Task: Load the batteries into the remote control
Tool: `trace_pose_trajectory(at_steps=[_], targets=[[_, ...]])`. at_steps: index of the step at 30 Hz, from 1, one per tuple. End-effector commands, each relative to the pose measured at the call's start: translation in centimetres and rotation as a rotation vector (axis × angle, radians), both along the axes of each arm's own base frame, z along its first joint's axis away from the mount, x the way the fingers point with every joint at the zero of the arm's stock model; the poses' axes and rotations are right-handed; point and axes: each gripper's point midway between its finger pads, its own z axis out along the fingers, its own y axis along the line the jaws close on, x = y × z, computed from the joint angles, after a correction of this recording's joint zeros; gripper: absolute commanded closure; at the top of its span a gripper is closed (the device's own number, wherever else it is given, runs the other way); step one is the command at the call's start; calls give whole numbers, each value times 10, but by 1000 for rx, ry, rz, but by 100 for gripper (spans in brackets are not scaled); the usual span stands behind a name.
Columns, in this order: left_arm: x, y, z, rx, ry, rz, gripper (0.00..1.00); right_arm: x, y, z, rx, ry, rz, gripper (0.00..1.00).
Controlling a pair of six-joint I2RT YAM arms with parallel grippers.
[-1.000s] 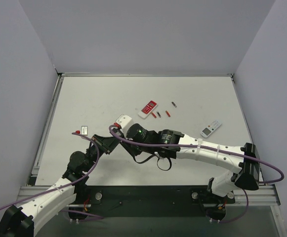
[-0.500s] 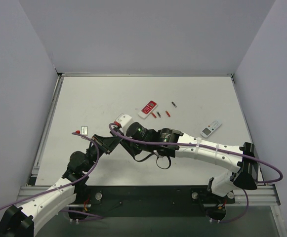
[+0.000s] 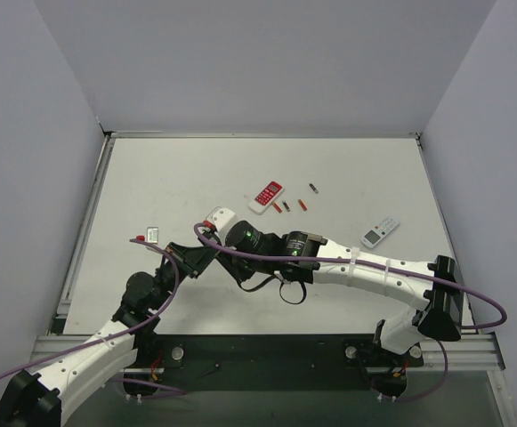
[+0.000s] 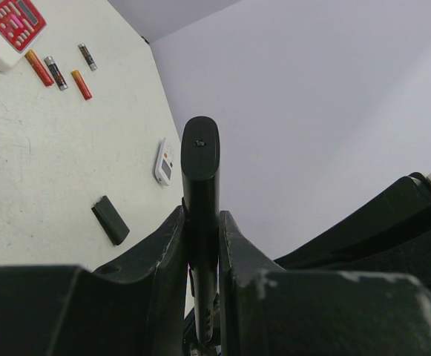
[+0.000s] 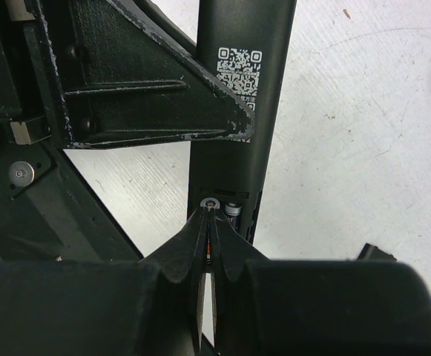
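Two pincers, both closed. The left pincer was clamped on the remote control, holding it edge-up between its fingers, off the surface. The right pincer was clenched to a hairline, with its tips at the open battery bay at the remote's low end. I couldn't tell whether anything was pinched.

Risks, my read:
- An off-axis push at the bay could lever the remote out of the left grip, though its broad faces were clamped.
- A battery seated askew could pop back out once the tips backed off. Polarity couldn't be checked from these views.
- The wrists sat very close together, so a careless retreat could knock them together.

Counts, from the left pincer:
- 1 black remote, in the grip.
- 1 of the batteries, apparently in the bay at the right pincer's tips. There was a second metal end beside it that I wasn't sure about.
- 1 black battery cover, flat on the surface just ahead.
- 1 small white-grey remote, further out.
- 4 loose batteries, closer in than that remote and near each other.
- 1 red-and-white remote, just beside them.
- 1 small silver-and-red item, off to the left pincer's left. I couldn't identify it.
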Motion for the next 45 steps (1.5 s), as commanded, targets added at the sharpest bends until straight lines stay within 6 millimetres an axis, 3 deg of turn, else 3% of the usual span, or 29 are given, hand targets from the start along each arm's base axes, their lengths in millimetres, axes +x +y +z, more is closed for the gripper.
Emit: trace_pose_trajectory(at_steps=[1, 11, 18, 26, 36, 45], targets=[[-5, 5, 3, -50, -26, 2, 100, 1, -2, -10, -17, 3, 2, 100], [-6, 7, 12, -82, -37, 8, 100, 1, -14, -35, -69, 5, -11, 100], [-3, 6, 0, -46, -14, 12, 100, 2, -10, -9, -2, -29, -3, 99], [-2, 5, -18, 0, 20, 15, 100, 6, -3, 23, 65, -69, 5, 90], [-4, 3, -19, 7, 17, 3, 100, 15, -1, 35, 94, -93, -8, 85], [-4, 3, -14, 0, 7, -1, 100, 14, 7, 25, 98, -48, 18, 85]])
